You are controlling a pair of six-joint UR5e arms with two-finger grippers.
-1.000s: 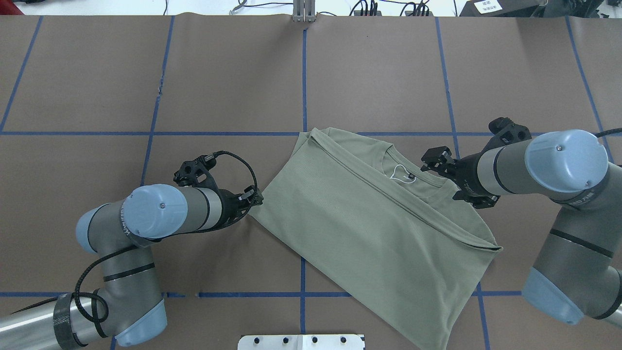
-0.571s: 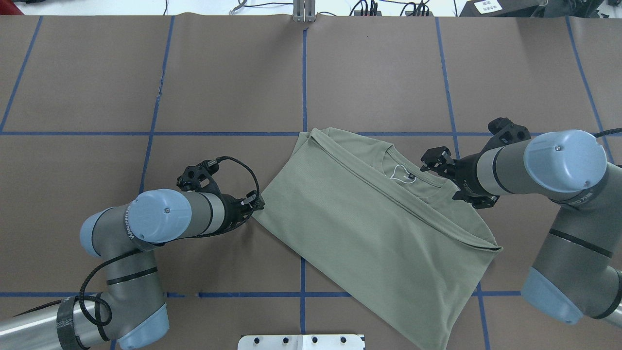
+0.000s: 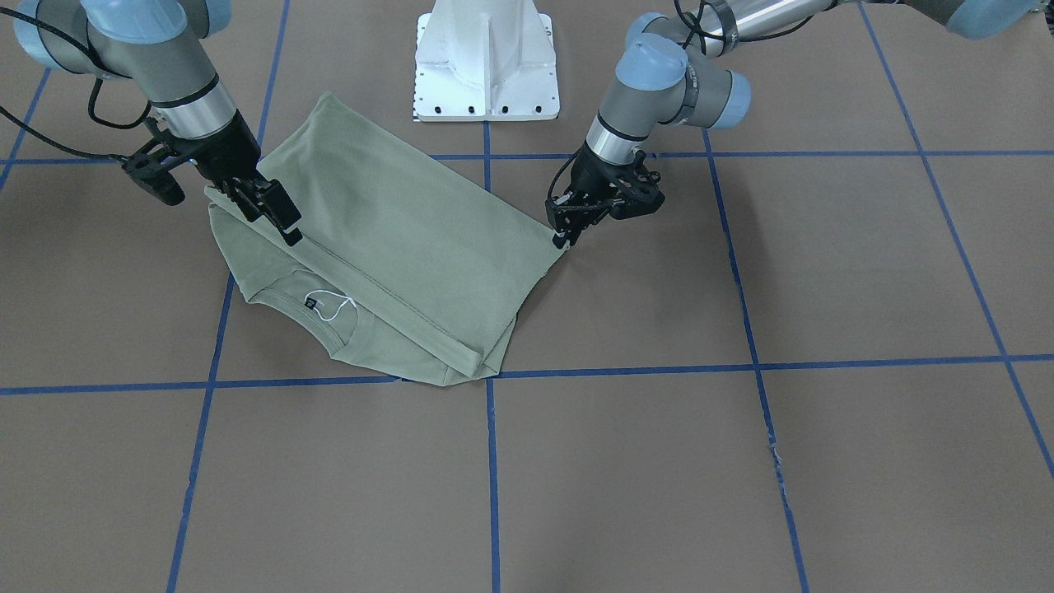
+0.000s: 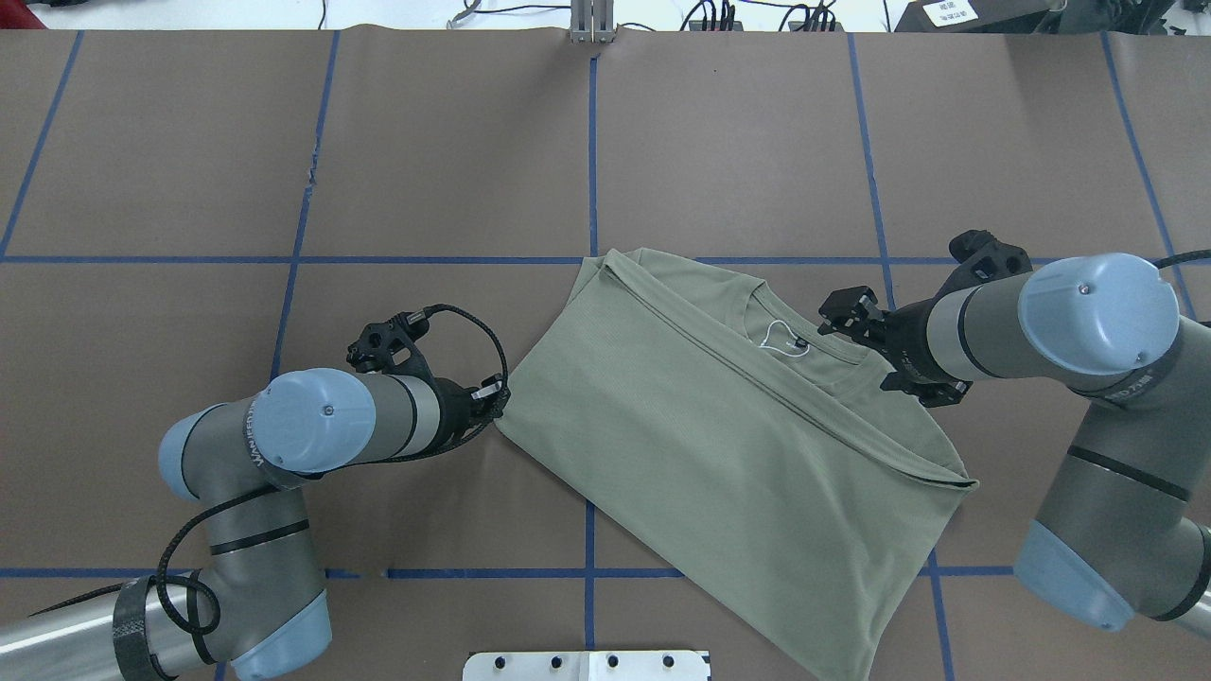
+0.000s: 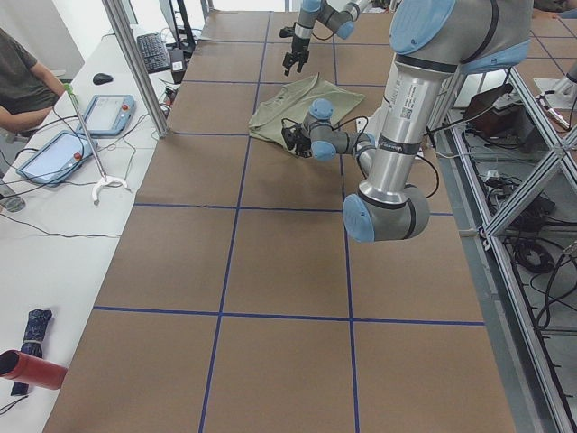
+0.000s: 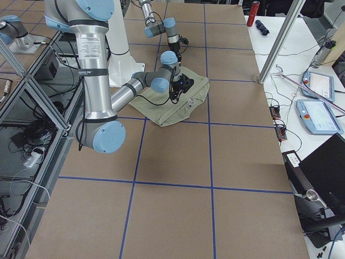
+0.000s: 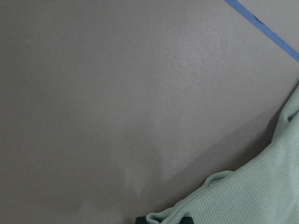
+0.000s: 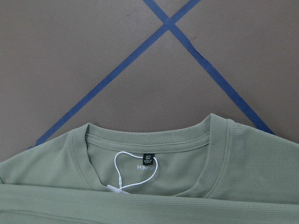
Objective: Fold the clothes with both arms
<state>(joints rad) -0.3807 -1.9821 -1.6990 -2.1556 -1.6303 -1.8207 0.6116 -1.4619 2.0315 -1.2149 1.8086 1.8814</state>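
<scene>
Pinched together, the left claw (image 3: 566,232) holds the corner of the shirt (image 4: 719,435) that points toward the robot's left. The left wrist view shows a bunched bit of the knit edge between its dark tips, slightly raised off the surface (image 4: 454,142). The right claw (image 3: 276,216) is spread and stands well above the shirt's shoulder, just beside the neck (image 8: 149,135). It does not touch the cloth.

The sage-green shirt lies folded and slantwise on the surface, in front of the robot's white base (image 3: 486,58) and somewhat toward its right. One layer is turned over the body, and its edge runs as a straight diagonal line just below the neck. The neck opening faces up on the far right part. A dark label (image 8: 149,157) sits inside it, and a white string (image 8: 122,175) loops down from the label.

Brown paper covers the surface, and blue tape (image 4: 591,161) marks it into large squares. A white bench (image 5: 72,216) runs along the side away from the robot. It carries two tablets (image 5: 117,113), a keyboard (image 5: 155,50) and loose cables. A seated person (image 5: 22,81) shows at the edge of that view, and a red bottle (image 5: 27,368) lies at the near end. A laptop (image 6: 323,172) stands open on the same bench.
</scene>
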